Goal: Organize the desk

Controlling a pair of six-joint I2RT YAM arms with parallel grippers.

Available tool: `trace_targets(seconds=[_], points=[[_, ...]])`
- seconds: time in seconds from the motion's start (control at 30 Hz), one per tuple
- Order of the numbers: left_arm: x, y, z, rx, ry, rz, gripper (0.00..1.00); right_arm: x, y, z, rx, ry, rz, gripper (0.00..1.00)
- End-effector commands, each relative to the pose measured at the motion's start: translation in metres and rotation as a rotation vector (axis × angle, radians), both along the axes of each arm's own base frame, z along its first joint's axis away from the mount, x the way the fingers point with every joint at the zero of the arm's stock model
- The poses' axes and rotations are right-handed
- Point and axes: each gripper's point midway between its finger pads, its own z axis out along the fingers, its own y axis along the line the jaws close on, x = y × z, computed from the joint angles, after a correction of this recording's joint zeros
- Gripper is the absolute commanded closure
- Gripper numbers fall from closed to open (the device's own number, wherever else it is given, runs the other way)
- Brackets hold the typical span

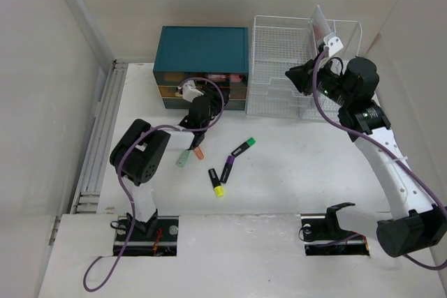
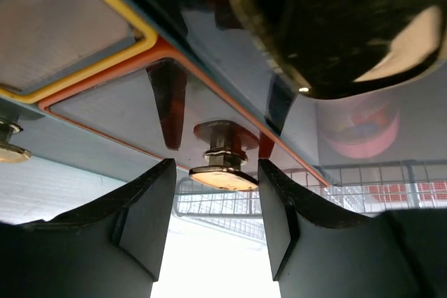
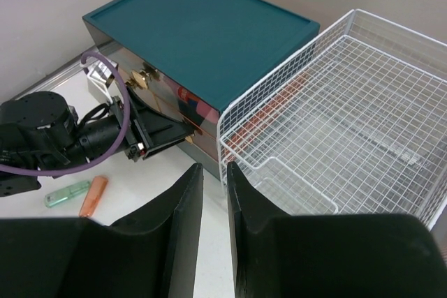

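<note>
Left gripper [image 2: 216, 197]: jaws released and spread, straddling a brass-coloured knob [image 2: 223, 165] on the orange-edged drawer front [image 2: 105, 109]. The knob sits between the fingers [image 2: 147, 221]; there is a gap on one side and it is close to or touching the other, can't tell which. A yellow-edged drawer front [image 2: 63, 26] is next to it in the wrist view. The top view puts this gripper right up against the front of the teal drawer box [image 1: 202, 50], at the far-left of the desk [image 1: 293, 172]. Right gripper [image 3: 214, 172]: jaws nearly closed, only a thin slit between them, nothing in it. It hangs above the near-left part of the white wire rack [image 1: 279, 68], which stands just right of the box and very close to it; contact can't be told. The desk runs under everything. Its ribbed rail [image 1: 98, 144] follows the left edge, box and rack are on the far side, and both arm bases are at the near edge. Loose on the desk, near of the box: a mint marker [image 1: 184, 158] and an orange marker [image 1: 199, 150] side by side, just near of the left gripper. Right of those: a green-capped highlighter [image 1: 242, 147], a purple-capped one [image 1: 228, 169] and a yellow-capped one [image 1: 216, 181], close together, with the purple and yellow nearly touching.
</note>
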Motion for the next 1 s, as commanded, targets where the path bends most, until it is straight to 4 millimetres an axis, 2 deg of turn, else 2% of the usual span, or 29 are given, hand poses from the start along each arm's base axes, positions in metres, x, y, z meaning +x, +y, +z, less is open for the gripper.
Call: trace_targets(seconds=[0.0, 0.23, 0.33, 0.37, 0.43, 0.5, 0.6, 0.63, 0.67, 0.87, 0.97], points=[[0.009, 0.0, 0.017, -0.032, -0.034, 0.023, 0.53, -0.006, -0.002, 0.022, 0.028, -0.076, 0.003, 0.74], [0.015, -0.002, 0.019, -0.038, -0.029, 0.033, 0.55, -0.005, -0.002, 0.017, 0.026, -0.068, 0.003, 0.74], [0.015, -0.002, 0.019, -0.038, -0.029, 0.033, 0.65, -0.005, -0.002, 0.017, 0.026, -0.067, 0.003, 0.74], [0.015, -0.002, 0.019, -0.046, -0.027, 0.034, 0.73, -0.005, -0.002, 0.017, 0.026, -0.067, 0.003, 0.74], [0.008, 0.004, 0.009, -0.044, -0.007, 0.045, 0.77, -0.005, -0.002, 0.017, 0.026, -0.067, 0.003, 0.74], [0.001, 0.007, 0.014, -0.073, -0.015, 0.049, 0.77, -0.005, -0.001, 0.019, 0.028, -0.076, 0.003, 0.74], [-0.019, 0.007, 0.008, -0.072, -0.017, 0.036, 0.77, -0.005, -0.001, 0.015, 0.026, -0.068, 0.003, 0.74], [-0.028, 0.009, -0.003, -0.064, 0.008, 0.038, 0.77, -0.006, 0.0, 0.015, 0.026, -0.067, 0.012, 0.74], [-0.031, 0.01, 0.001, -0.085, -0.008, 0.039, 0.77, -0.006, 0.0, 0.015, 0.026, -0.067, 0.013, 0.74], [-0.058, 0.013, -0.003, -0.081, -0.007, 0.025, 0.68, -0.006, 0.001, 0.011, 0.024, -0.058, 0.022, 0.74], [-0.065, 0.016, 0.003, -0.09, -0.022, 0.026, 0.51, -0.006, 0.001, 0.013, 0.026, -0.067, 0.022, 0.73]])
